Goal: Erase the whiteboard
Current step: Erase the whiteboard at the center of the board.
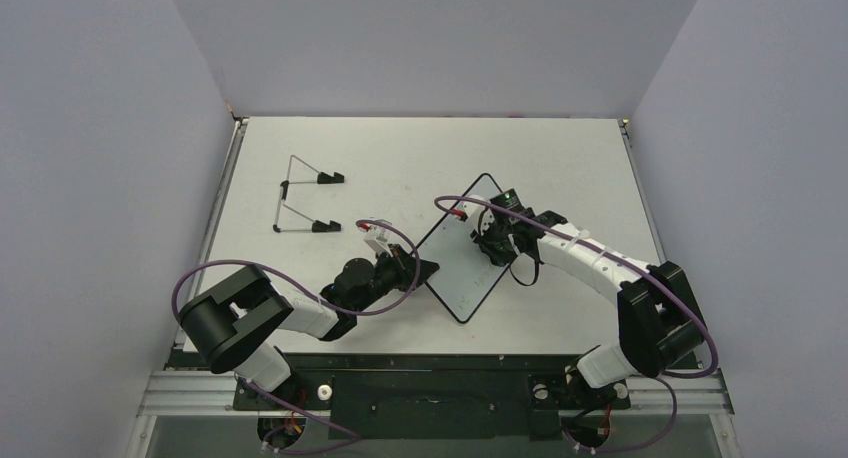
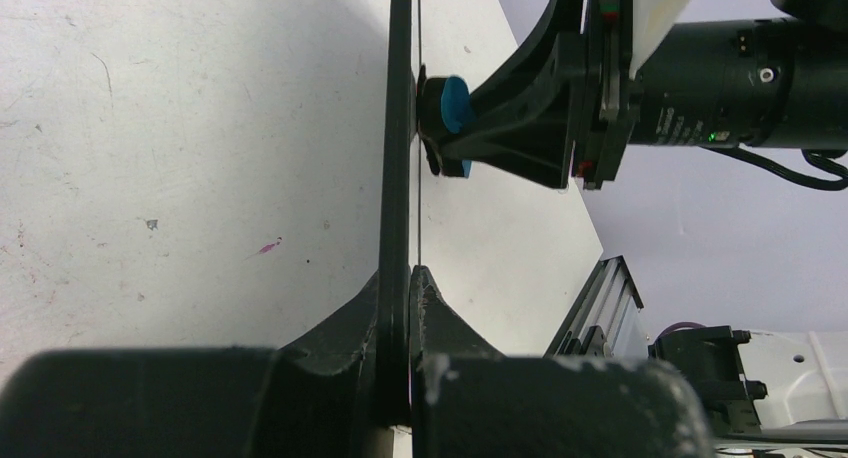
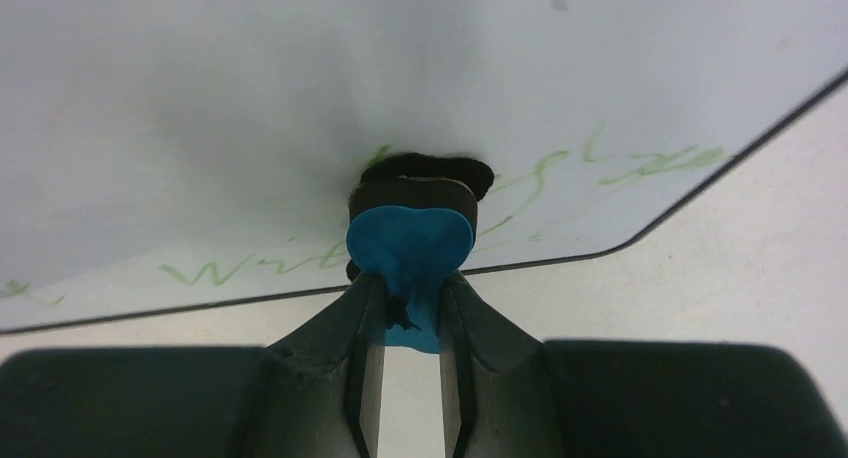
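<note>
Top view: the thin, glossy white rectangular whiteboard with a narrow black rim and rounded corners sits above mid-table, turned diagonally so that one corner points toward the arm bases. It is held up by the left gripper above the flat white tabletop.

The left gripper is at the board's left edge. In the left wrist view the board is seen edge-on, with both black fingers pressed against opposite faces of the rim. The jaws are narrow and clamped on the whiteboard. The table surface shows to the left of the rim and to the right. I cannot tell whether the far corner rests on the table.

The right gripper is over the board's upper right part. In the right wrist view its jaws are drawn close and pinch a small blue-and-black eraser block. The blue part sits between the fingers and the black pad is against the white face.

Faint green handwriting runs along the board near its rim on either side of the eraser (legibility poor, words not readable).

A thin wire stand with black feet sits on the left half of the table, well apart from the board.
</note>
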`<state>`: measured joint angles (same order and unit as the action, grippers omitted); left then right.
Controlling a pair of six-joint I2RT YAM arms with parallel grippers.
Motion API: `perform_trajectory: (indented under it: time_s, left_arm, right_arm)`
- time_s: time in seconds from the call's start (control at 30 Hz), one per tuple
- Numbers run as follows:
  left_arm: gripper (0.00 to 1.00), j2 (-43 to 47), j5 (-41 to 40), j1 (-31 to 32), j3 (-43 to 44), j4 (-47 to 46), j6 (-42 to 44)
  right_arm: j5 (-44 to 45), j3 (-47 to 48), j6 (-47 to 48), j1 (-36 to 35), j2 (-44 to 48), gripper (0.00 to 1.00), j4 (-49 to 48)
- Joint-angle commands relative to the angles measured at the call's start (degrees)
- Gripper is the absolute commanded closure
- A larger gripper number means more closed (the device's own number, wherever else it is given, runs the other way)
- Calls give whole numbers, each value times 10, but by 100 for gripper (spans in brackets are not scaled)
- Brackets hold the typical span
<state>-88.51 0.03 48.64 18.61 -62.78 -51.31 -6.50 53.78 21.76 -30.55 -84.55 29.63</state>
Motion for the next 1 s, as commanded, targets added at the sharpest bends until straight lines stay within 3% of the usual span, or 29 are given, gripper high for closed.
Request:
perform_trajectory:
  time_s: [0.0,0.17,0.33,0.47,0.73,0.97]
  left_arm:
    - [100,18,35,4,23,-46,4]
    - [100,12,37,5,22,-51,2]
    - [100,13,37,6,21,-52,2]
    - [100,16,37,6,20,-51,2]
    - [100,8,38,7,24,-51,2]
    - [100,5,41,9,26,-54,2]
  right_arm:
    - [57,0,-54,24,14,100,-77]
    - [18,3,-42,18,13,100,-62]
    - [-91,12,21,-20,11,100,-3]
    - [-127,16,45,-40,9,100,17]
    - [67,-7,-60,1,14,100,-92]
    - [32,-7,-54,-4,11,100,-85]
